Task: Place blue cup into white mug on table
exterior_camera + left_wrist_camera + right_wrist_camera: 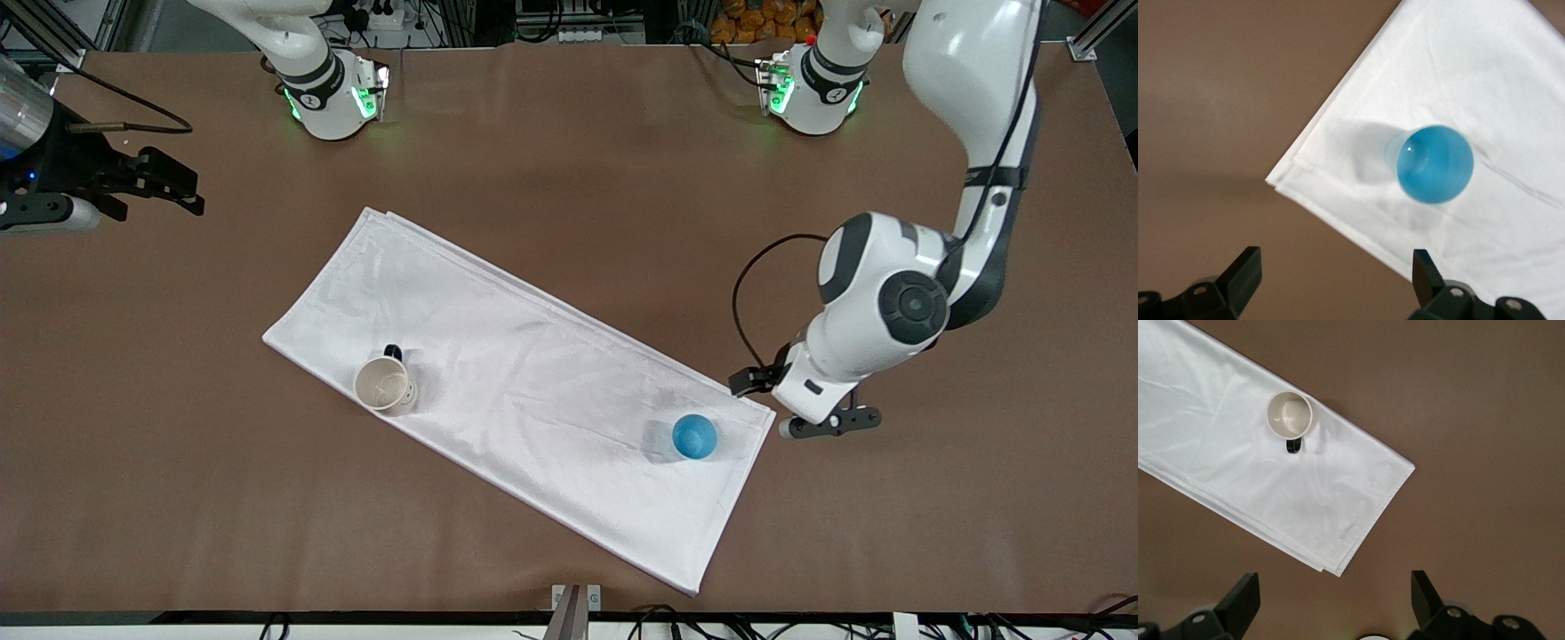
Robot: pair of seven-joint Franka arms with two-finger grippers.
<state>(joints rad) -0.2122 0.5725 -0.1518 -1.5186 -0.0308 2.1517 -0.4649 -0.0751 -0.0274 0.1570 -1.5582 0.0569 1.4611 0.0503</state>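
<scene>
The blue cup (pixel 693 436) stands upright on the white cloth (pixel 524 382), close to the cloth's corner at the left arm's end of the worktop (pixel 569 160). The left hand (pixel 831 423) hovers over bare worktop just off that same corner, so the cup lies a short way from it toward the right arm's end, and a touch nearer the front camera. In the left wrist view the cup (pixel 1435 163) sits ahead of the two dark fingers (pixel 1245 270), which stand wide apart with nothing between them; the gap looks ample for the cup.

The cup is round and has no handle, so I'd judge that no particular approach angle matters: the hand only needs to slide across over the cloth corner and come down around it.

The white mug (pixel 385 384) stands upright on the same cloth, well apart from the cup toward the right arm's end, its dark handle pointing away from the front camera. The carry will run along the cloth's length.

The right hand (pixel 164 182) waits over bare worktop well away from the cloth, its fingers (pixel 1241 600) spread and empty. The left arm is plainly the nearer one to the cup.
</scene>
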